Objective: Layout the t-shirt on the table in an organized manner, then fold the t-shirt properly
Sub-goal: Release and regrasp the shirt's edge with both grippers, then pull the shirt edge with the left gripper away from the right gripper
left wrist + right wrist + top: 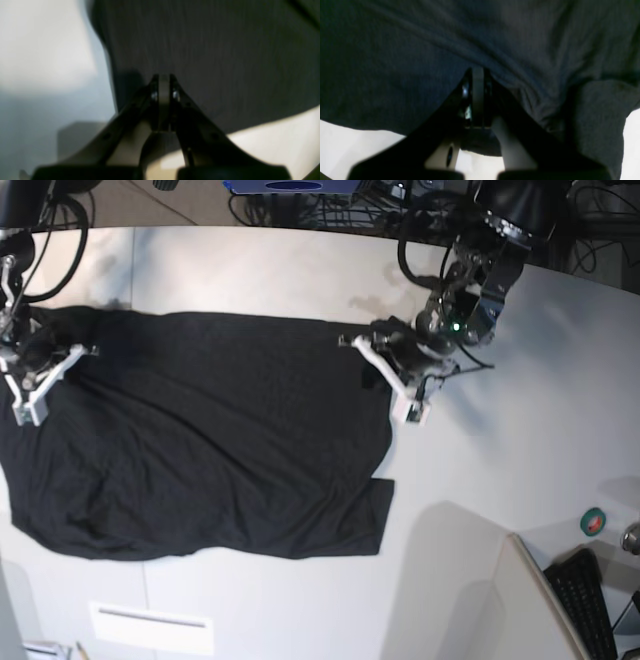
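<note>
The large black soft-fabric t-shirt (200,440) lies spread across the left half of the very large smooth off-white table (300,270), back side up and rumpled, its lower edge near the table's front edge. At the shirt's right-hand edge the left gripper (385,365) has its white fingers (163,95) pressed together with black cloth at their tips. By the table's left edge the right gripper (40,375) is likewise clamped tight on the fabric, its fingers (477,95) meeting under a fold.
</note>
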You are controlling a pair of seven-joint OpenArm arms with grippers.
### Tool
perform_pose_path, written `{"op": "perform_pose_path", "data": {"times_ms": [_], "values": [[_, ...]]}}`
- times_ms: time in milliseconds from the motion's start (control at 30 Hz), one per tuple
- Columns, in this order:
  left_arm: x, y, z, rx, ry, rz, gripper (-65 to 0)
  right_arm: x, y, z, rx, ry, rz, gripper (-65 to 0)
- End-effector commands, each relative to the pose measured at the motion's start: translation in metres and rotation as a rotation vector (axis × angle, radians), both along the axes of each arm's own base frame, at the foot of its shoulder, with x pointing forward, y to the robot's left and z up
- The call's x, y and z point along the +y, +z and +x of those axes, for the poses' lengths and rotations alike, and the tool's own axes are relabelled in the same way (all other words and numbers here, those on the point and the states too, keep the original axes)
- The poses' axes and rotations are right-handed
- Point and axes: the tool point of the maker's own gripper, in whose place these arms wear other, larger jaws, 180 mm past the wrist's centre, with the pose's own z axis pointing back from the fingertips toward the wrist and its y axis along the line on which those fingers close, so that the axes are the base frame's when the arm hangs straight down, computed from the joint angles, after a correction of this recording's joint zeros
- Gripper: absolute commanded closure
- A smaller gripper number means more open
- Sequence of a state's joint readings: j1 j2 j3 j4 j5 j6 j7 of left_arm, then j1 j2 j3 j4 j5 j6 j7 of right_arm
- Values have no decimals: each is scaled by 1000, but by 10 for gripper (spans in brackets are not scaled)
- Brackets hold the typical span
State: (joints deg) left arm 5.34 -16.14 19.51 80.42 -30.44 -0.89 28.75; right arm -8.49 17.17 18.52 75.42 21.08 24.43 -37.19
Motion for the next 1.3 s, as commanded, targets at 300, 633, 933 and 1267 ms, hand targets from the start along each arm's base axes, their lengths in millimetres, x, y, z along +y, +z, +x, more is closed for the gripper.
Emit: {"op": "perform_pose_path", "data": {"times_ms": [300,633,933,1267], "values": [[30,-21,-63,91,-11,54,0,36,-8,10,19,118,23,0],[26,19,-84,24,-97,43,0,22,-35,13,110,42,59,0],[41,23,-13,-60,21,48,0,21,-35,12,111,41,57,0],[65,-17,18,57,78,117,0,47,-41,7,116,55,99,0]]}}
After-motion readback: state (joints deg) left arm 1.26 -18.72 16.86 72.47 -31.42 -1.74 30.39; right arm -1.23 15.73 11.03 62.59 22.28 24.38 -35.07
